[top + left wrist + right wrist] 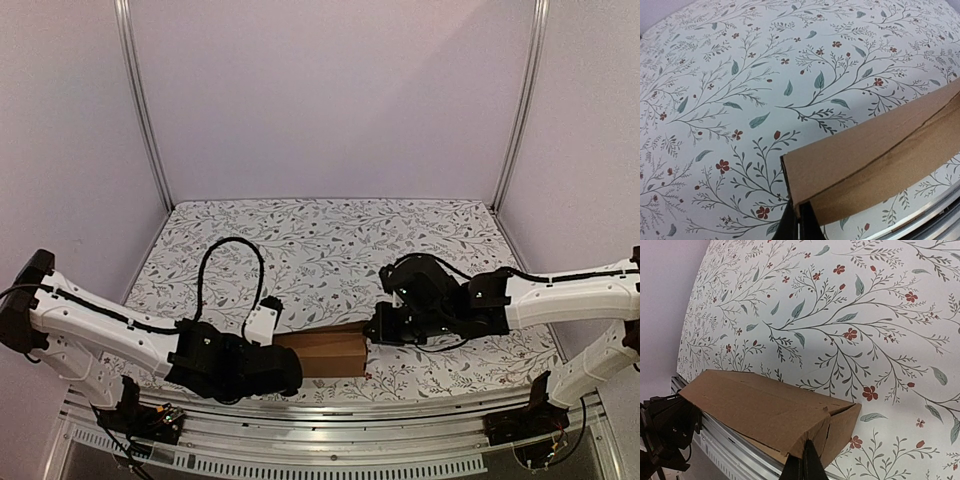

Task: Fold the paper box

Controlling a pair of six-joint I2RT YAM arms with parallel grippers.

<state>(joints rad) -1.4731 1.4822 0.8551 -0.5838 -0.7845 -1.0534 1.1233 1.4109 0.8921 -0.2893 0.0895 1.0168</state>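
Observation:
The paper box (322,352) is a plain brown oblong carton lying near the table's front edge, between my two arms. My left gripper (296,368) is at its left end. In the left wrist view its fingers are shut (799,216), with their tips closed on the lower corner of the paper box (875,150). My right gripper (372,332) is at the right end. In the right wrist view it is shut (805,447), its tips closed on the folded end flap of the paper box (760,407). A thin cardboard edge of the box is clamped between each pair of fingers.
A floral cloth (330,250) covers the table. A metal rail (330,408) runs along the near edge just below the box, and shows as the rail (735,442) in the right wrist view. A black cable (230,245) loops above the left arm. Walls and posts close in the sides and back.

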